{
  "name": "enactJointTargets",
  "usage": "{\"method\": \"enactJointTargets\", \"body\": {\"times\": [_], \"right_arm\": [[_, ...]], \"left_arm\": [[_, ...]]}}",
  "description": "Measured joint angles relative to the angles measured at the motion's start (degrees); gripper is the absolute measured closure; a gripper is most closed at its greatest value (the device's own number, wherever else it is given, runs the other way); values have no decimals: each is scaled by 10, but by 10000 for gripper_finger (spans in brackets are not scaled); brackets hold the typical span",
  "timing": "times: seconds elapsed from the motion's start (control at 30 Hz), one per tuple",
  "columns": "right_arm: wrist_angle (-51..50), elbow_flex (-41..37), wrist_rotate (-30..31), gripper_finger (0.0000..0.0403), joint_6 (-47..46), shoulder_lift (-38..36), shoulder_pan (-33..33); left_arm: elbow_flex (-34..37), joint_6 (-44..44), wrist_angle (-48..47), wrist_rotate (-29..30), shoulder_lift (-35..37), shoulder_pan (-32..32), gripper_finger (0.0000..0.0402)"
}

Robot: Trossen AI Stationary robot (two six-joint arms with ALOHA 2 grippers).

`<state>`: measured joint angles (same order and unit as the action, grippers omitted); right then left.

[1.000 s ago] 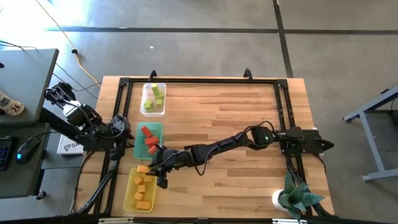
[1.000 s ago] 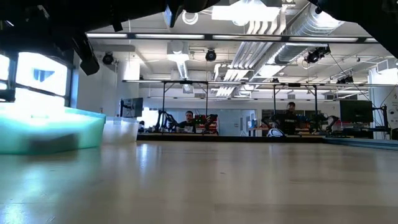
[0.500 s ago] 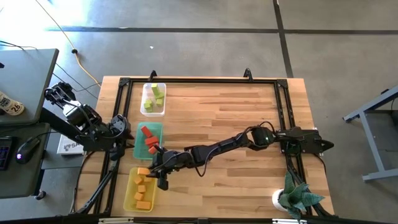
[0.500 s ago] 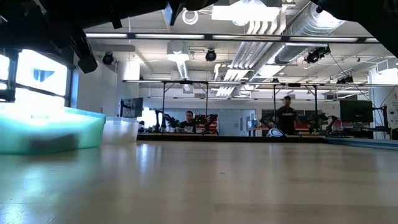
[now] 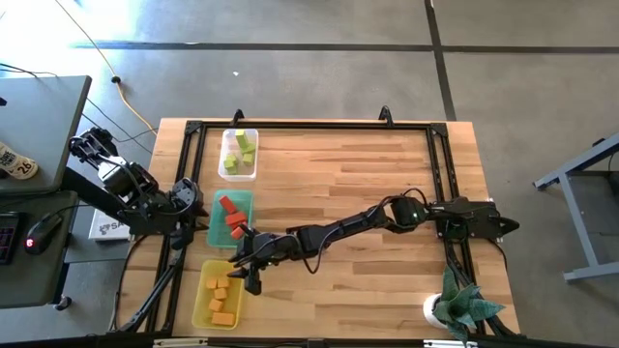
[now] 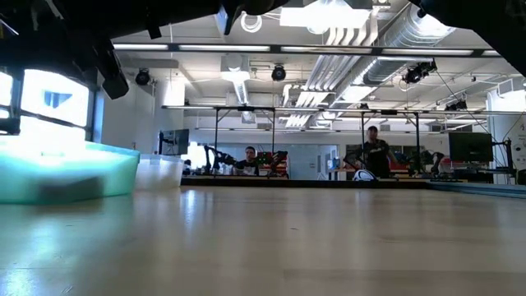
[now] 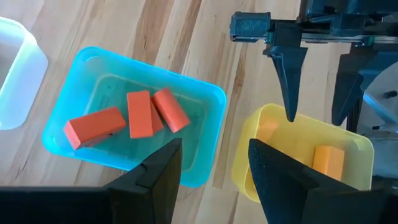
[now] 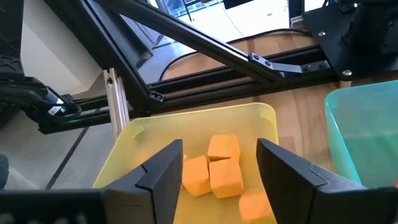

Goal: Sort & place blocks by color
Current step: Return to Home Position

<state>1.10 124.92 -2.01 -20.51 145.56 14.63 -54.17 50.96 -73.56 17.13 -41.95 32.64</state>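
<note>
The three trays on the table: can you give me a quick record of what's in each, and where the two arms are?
Clear tray: yellow-green blocks
Green tray: three red-orange blocks visible
Yellow tray: orange blocks
Right gripper: open, empty, over the yellow tray's edge
Left gripper: open, empty, by the left edge of the table, looking at the green tray
Loose blocks: none visible outside the trays

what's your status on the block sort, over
Right gripper open, empty, above the yellow tray. Left gripper open, empty, by the green tray. Blocks all in trays, none loose. Nothing in the way.
</note>
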Motion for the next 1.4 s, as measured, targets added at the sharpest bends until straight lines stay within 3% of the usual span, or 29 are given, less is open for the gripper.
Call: {"method": "enactJointTargets", "body": {"times": [0.27, 0.47, 0.7, 1.1, 1.4], "right_arm": [[40, -1, 20, 210, 0, 0, -1], [47, -2, 20, 210, -5, -15, -3], [28, -2, 21, 210, 0, -69, -5], [-3, 0, 90, 210, 63, -150, -6], [-7, 0, 107, 210, 69, -197, -8]], "left_arm": [[0, -13, 21, -6, 8, 0, 229], [9, -87, 143, -16, 46, 0, 229], [107, -202, 316, -37, 116, 0, 229], [278, -234, 438, -40, 241, 0, 229], [380, -281, 520, -61, 341, 0, 229]]}}
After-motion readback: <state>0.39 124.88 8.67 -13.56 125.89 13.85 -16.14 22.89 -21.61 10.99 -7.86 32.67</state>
